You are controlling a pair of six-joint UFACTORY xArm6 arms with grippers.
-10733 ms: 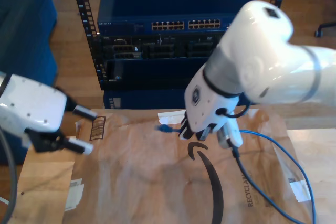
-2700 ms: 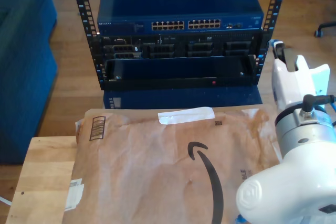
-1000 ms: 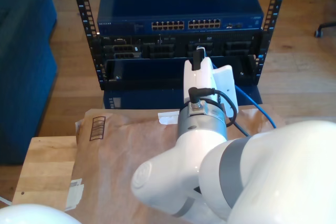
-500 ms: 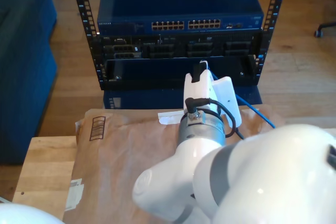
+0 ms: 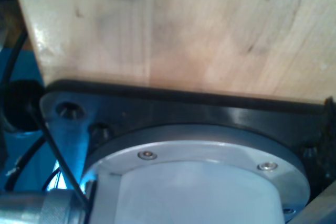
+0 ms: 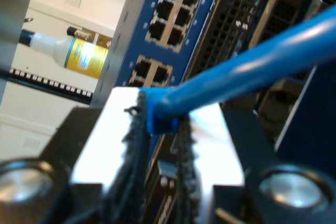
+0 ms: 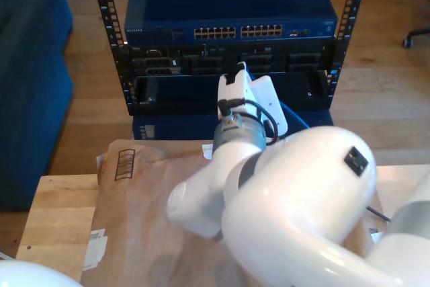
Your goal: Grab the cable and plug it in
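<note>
My second claw (image 6: 160, 145) pinches the cable (image 6: 247, 74) just behind its plug end, the dark ribbed pads (image 6: 135, 145) pressed against the blue boot; from the pinch the cable runs off as a thick blurred blue line across the second wrist view; beyond the claw stand the RJ45 ports of the blue network switch (image 6: 173, 19), close ahead but not touching the plug as far as can be told; below the switch, black rack units with vented faces (image 6: 247, 19); past the rack post, a white bottle with a yellow label (image 6: 79, 51) lies in the background; in the exterior view the second claw (image 7: 236, 75) is held up in front of the rack, at the level of the black units under the network switch (image 7: 228, 15), with a short run of cable (image 7: 292, 115) showing blue beside the wrist toward the exterior view's right; the white arm (image 7: 289, 193) rises over a brown paper mailer (image 7: 134, 186) that lies on the wooden counter (image 7: 54, 213); my first claw: open, its wrist view showing a round grey flange (image 5: 194, 177) on a black plate (image 5: 173, 111) under pale wood (image 5: 178, 30).
</note>
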